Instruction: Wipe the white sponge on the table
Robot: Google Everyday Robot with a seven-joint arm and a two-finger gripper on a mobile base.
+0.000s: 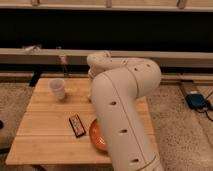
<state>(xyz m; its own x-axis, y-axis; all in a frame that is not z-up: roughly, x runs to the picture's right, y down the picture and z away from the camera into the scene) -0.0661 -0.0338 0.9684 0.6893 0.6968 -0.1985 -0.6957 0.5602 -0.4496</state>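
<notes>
The light wooden plank table (45, 142) fills the lower left. My big white arm (122, 105) rises from the bottom edge, bends over the table's back middle and curls down at its far end (100, 61). My gripper is hidden behind that bend, near the table's back edge, and it is shut. The white sponge is hidden too, and I cannot tell whether anything is held.
A translucent white cup (57, 88) stands at the table's back left. A small dark packet (76, 125) lies near the middle, with an orange-red round object (96, 136) beside it, partly under my arm. A blue object (198, 101) lies on the floor at right.
</notes>
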